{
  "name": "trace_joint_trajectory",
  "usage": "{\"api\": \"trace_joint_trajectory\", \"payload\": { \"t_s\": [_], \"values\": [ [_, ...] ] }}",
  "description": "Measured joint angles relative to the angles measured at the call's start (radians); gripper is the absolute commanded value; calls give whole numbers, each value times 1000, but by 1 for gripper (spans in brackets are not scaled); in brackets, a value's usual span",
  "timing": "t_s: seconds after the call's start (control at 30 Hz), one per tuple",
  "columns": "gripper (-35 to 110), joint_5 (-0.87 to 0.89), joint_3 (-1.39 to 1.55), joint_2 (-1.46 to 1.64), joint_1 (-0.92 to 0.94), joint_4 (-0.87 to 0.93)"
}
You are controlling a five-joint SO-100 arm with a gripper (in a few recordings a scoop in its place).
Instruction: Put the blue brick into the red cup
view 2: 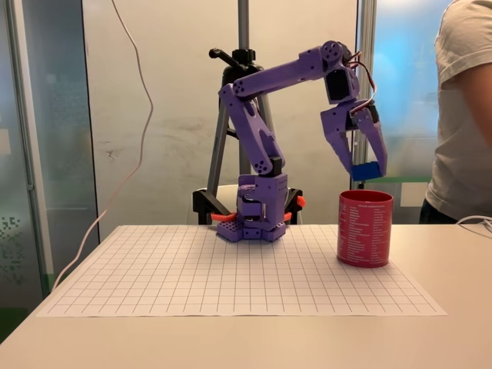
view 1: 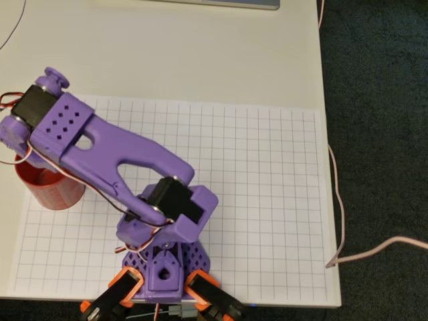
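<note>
**Blue brick hanging right over the cup**

White grid paper (view 2: 231, 277) up front, nothing much on it. Further back on the right in the fixed view sits the red cup (view 2: 365, 228), upright, mouth open. Just above its rim the blue brick (view 2: 367, 170) is pinched between the tips of the purple claw (view 2: 367, 171), not touching the cup. Behind that is the arm's base (view 2: 257, 219), and a person (view 2: 461, 108) stands at the far right. Looks like the drop step: the claw seems lined up, so next it just needs to let go, maybe dipping lower first so the brick doesn't bounce off the rim.
</note>
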Motion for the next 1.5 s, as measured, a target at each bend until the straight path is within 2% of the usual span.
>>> {"api": "trace_joint_trajectory", "payload": {
  "t_s": [0.17, 0.2, 0.3, 0.33, 0.47, 0.97, 1.03, 1.5],
  "values": [
    [0, 0, 0, 2, -3, 0],
    [8, 0, 0, 2, -3, 0],
    [48, 9, 0, 2, -3, 9],
    [55, 21, 0, 8, 0, 17],
    [61, 32, 0, 41, 28, 17],
    [59, 34, 15, 41, 35, 21],
    [0, 21, 15, 41, 35, 20],
    [0, -2, 15, 41, 35, 0]
  ]
}}
